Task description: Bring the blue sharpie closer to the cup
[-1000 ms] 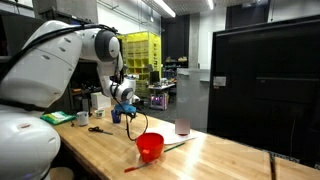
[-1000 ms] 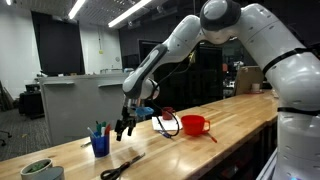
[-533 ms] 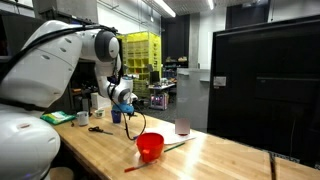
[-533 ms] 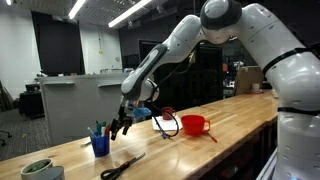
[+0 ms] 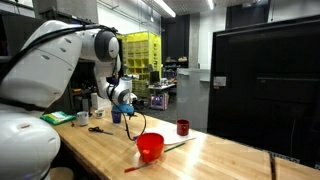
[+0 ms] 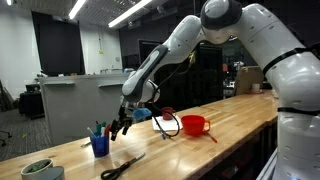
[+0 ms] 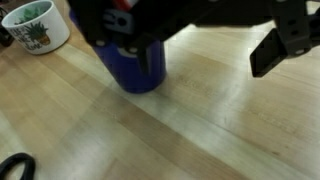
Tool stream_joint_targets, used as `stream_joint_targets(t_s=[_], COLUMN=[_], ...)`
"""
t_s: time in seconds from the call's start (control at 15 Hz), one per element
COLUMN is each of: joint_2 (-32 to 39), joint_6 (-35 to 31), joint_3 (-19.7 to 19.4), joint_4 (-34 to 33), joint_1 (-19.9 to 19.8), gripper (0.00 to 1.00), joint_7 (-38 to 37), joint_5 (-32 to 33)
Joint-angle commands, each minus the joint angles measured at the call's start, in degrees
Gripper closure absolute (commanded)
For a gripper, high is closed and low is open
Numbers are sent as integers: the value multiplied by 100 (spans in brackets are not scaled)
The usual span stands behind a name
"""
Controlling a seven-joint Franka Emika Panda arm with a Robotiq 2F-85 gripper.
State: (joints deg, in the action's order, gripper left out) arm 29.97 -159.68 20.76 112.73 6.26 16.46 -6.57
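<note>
A blue cup (image 6: 100, 145) stands on the wooden bench with a few pens (image 6: 98, 129) sticking out of it. I cannot single out the blue sharpie among them. My gripper (image 6: 122, 125) hangs open just beside this cup and slightly above its rim, with nothing between the fingers. In the wrist view the blue cup (image 7: 136, 66) sits under the gripper's dark body and the gripper (image 7: 195, 40) spans bare wood, one finger (image 7: 284, 45) far to the right. A red cup (image 5: 150, 147) (image 6: 195, 125) stands further along the bench.
Scissors (image 6: 120, 165) (image 5: 98, 129) lie near the blue cup. A white bowl with green contents (image 7: 35, 24) (image 6: 38, 169) sits beyond them. A small dark red cup (image 5: 183, 127) and a thin stick (image 6: 211, 135) lie by the red cup. Black cabinet (image 5: 265, 85) behind.
My gripper has shifted slightly toward the blue cup and stays open. Nothing on the bench has moved.
</note>
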Motion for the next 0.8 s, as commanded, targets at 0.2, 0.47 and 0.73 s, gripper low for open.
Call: stream_joint_targets(t_s=[0.2, 0.47, 0.73], joint_2=[-448, -547, -1426], joint_6=[560, 937, 2430], joint_3=[-1440, -2521, -2598], joint_4=[-5, -144, -258], joint_1=[879, 1705, 1790], gripper=[0, 0, 0], joint_7=[-1099, -2602, -2717], joint_5=[1657, 3264, 3441])
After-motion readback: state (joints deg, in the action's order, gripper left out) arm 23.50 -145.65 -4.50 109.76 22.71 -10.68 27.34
